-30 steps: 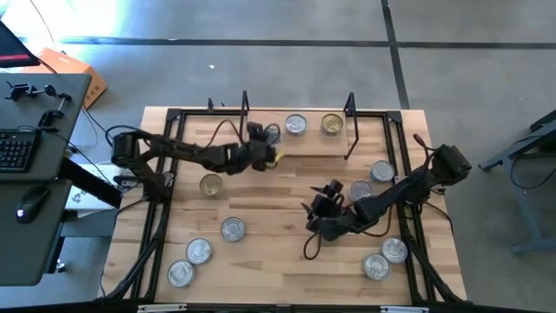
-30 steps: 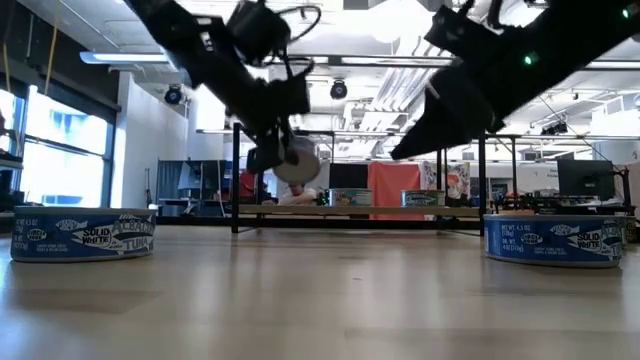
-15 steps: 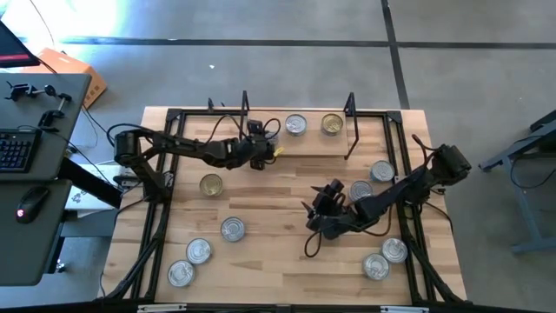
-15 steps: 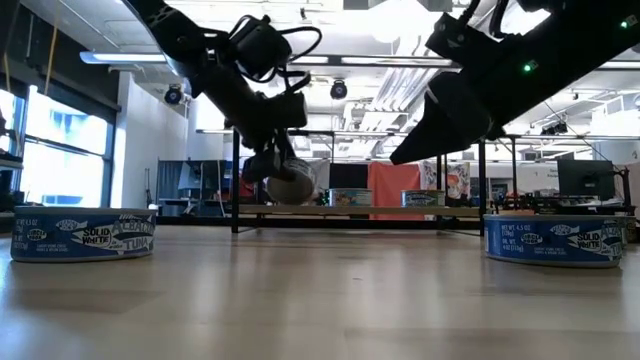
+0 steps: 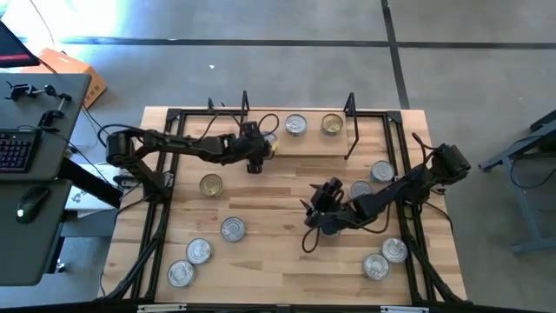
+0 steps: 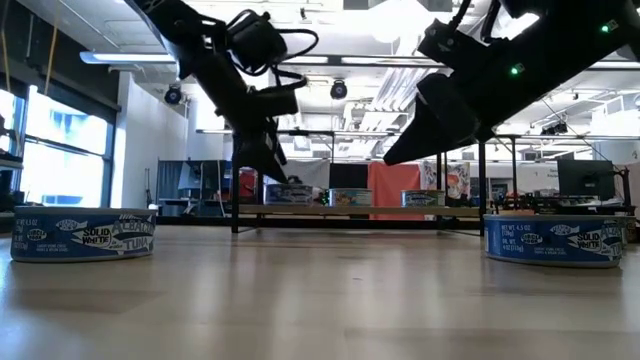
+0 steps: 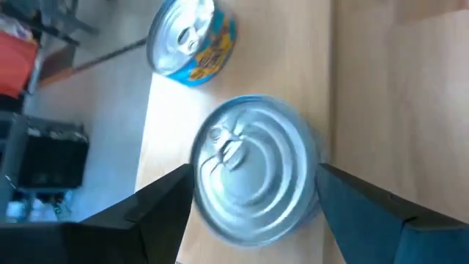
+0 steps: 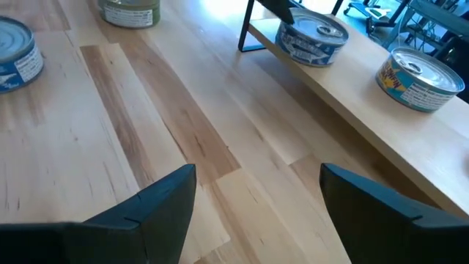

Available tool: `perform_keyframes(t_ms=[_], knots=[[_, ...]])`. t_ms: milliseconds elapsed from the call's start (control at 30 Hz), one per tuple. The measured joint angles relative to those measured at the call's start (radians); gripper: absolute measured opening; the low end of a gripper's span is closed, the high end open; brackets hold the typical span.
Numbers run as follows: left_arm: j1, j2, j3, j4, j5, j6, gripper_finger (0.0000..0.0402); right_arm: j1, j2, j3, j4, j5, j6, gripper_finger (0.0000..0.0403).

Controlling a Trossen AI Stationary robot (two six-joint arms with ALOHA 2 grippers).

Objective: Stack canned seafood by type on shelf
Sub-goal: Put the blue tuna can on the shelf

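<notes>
The shelf [image 5: 314, 144], a light board with black wire uprights, stands at the table's far side. Three tins [image 5: 296, 124] [image 5: 331, 124] stand on it. My left gripper [image 5: 257, 155] is at the shelf's left end, part open around a silver-lidded tin [image 7: 253, 180]. That tin stands level on the board in the low view [image 6: 288, 194], and a blue-and-yellow tin [image 7: 192, 33] stands beyond it. My right gripper [image 5: 314, 217] hovers open over the middle of the table [image 8: 220, 169] with nothing between its fingers. Several loose tins lie on the table. My left gripper is letting go of the tin, which stands between the two fingers [image 7: 157, 213], one on each side. The fingers come from above, slanting down, and the lid faces the wrist camera. The tin's base rests on the shelf board [image 7: 366, 88].
Loose tins: a gold-topped one [image 5: 211, 184], three near the left near corner [image 5: 232, 229] [image 5: 199, 250] [image 5: 180, 273], and several on the right [image 5: 360, 189] [image 5: 382, 171] [image 5: 393, 250] [image 5: 376, 266]. Black frame rails run along the table's edges. A desk with a keyboard stands at the left.
My left gripper has moved down a little at the shelf's left end and opened, letting go of the tin. The tin hung tilted in the air before; now it stands level on the board.
</notes>
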Motion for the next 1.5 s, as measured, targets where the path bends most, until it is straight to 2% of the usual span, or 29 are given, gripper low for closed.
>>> perform_keyframes(t_ms=[133, 267, 333, 567, 800, 1233, 1500], knots=[[0.035, 0.000, 0.019, -0.012, 0.058, -0.010, 0.0278, -0.008, 0.000, 0.000, 0.005, -0.001, -0.002, 0.0281], [0.044, 0.000, 0.021, -0.021, 0.203, -0.005, 0.0278, -0.013, 0.000, 0.000, 0.007, -0.018, 0.001, 0.0281], [0.038, 0.010, 0.022, -0.013, 0.227, -0.004, 0.0276, -0.013, 0.000, 0.000, 0.006, -0.018, 0.001, 0.0281], [0.057, 0.040, 0.021, 0.021, 0.136, 0.024, 0.0236, -0.013, 0.000, 0.000, 0.013, -0.020, -0.002, 0.0281], [0.103, 0.067, 0.021, 0.053, 0.139, 0.091, 0.0203, -0.013, 0.001, 0.000, 0.011, -0.024, -0.002, 0.0281], [0.160, 0.081, 0.025, 0.138, 0.134, 0.100, 0.0185, -0.013, 0.001, 0.000, 0.012, -0.024, -0.002, 0.0281], [0.137, 0.052, 0.022, 0.152, 0.125, 0.047, 0.0174, -0.020, 0.001, 0.000, 0.019, -0.034, -0.002, 0.0281]])
